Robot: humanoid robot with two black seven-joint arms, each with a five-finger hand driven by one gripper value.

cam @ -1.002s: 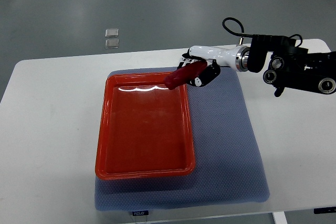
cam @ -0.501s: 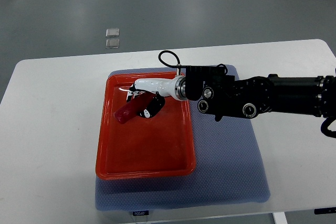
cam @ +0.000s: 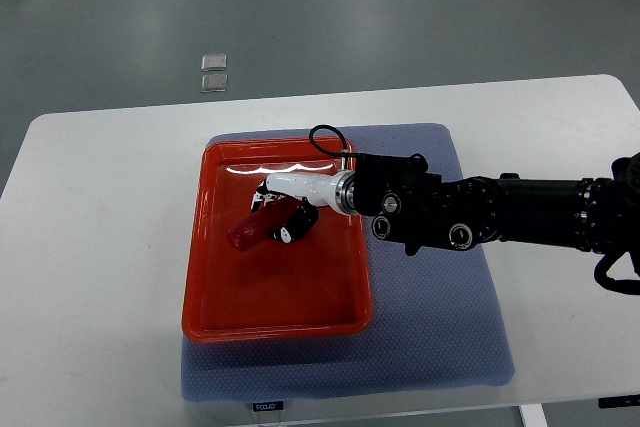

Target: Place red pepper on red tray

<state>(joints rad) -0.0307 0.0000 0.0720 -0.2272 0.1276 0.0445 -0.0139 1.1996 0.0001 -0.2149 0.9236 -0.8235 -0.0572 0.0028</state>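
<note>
We judge the red pepper to be light and fairly stiff, with a smooth, glossy skin that could slip under hard fingertips, so a hold across its thicker middle or stem end seems safer than a pinch at the tapering tip. It looks long and slim, deep red, a shade darker than the tray beneath it, and it lies at a slant with its free end pointing toward the worktop's left edge. We see it inside the red tray, in the tray's far half and nearer its left wall than its right; whether it rests on the tray floor or hangs just above it we cannot tell. The right hand, white-shelled with dark fingers, is curled around the pepper's right end and grips it there. Its black forearm runs back across the tray's right rim and out toward the worktop's right edge. The tray is a shallow rectangle with raised walls, sitting on the left part of a blue-grey mat that covers the middle of the white worktop. No left arm shows. Beyond the worktop's far edge two small pale squares lie on the grey floor.
</note>
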